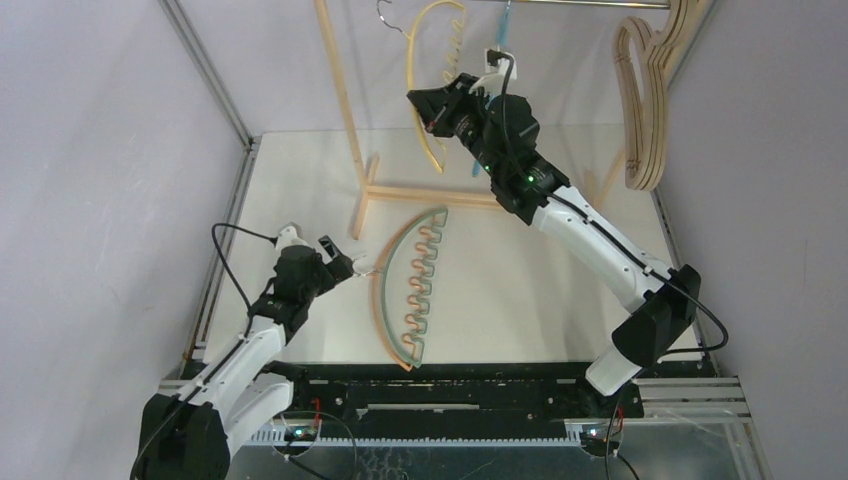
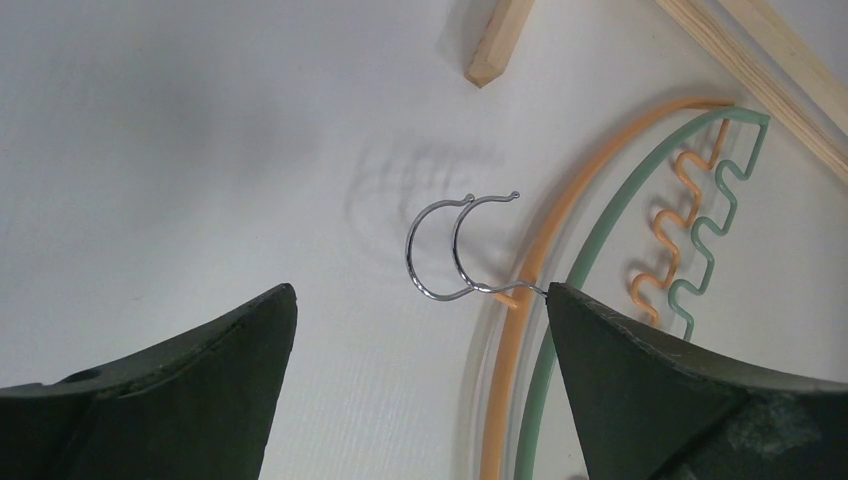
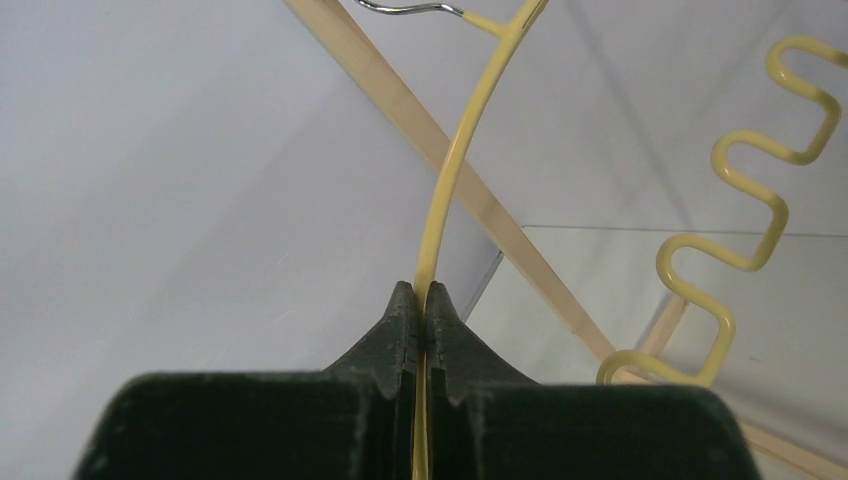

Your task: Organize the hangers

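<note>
Where the right hand (image 3: 421, 295) pinches fully closed on the thin outer arc of the yellow hanger (image 3: 452, 160), raised at upper centre of the overhead view, the piece appears light, stiff and slick, liable to pivot in so narrow a pinch. Its hook (image 3: 410, 8) lies near the metal bar (image 1: 590, 4); whether it rests there cannot be told. Teal hanger (image 1: 505, 30) and wooden hangers (image 1: 645, 110) crowd the bar's right, the rack leg (image 1: 345, 100) its left. Lower left, the left hand (image 2: 420, 300) gapes empty over the twin hooks (image 2: 432, 250) of the orange hanger (image 2: 560, 215) and green hanger (image 2: 620, 205), flat on the bench (image 1: 520, 290).
</note>
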